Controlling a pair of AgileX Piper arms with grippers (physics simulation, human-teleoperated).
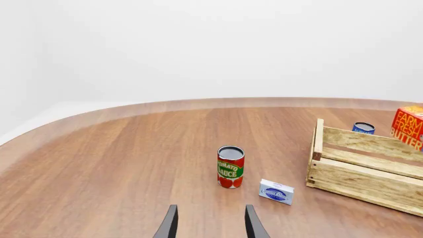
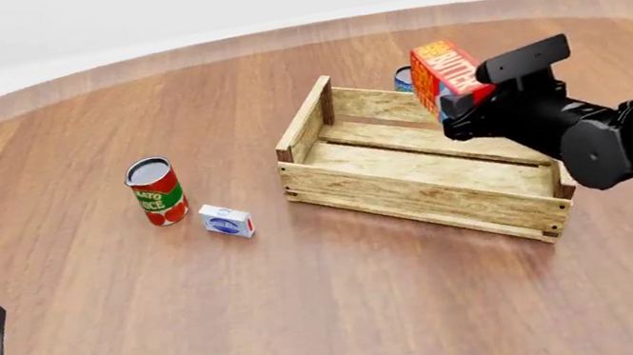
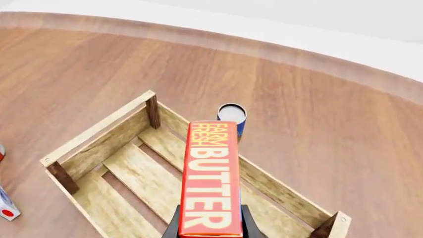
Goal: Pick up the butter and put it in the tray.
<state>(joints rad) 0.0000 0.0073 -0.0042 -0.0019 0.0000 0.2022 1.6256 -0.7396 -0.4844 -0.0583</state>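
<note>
At the near left corner of the desk (image 2: 355,325) the left jaws (image 1: 211,223) hang parted with nothing between them, low over bare wood. Farther in, toward the left of the desk's middle, a small blue-white box (image 2: 226,221) lies just beside an upright red-green can (image 2: 156,192). The tray (image 2: 420,181) sits right of centre, set at an angle. Over its far right part the right jaws (image 3: 210,224) are clamped on the butter (image 2: 445,74), holding it in the air above the slats. A blue can (image 3: 232,117) stands just past the tray's far wall.
</note>
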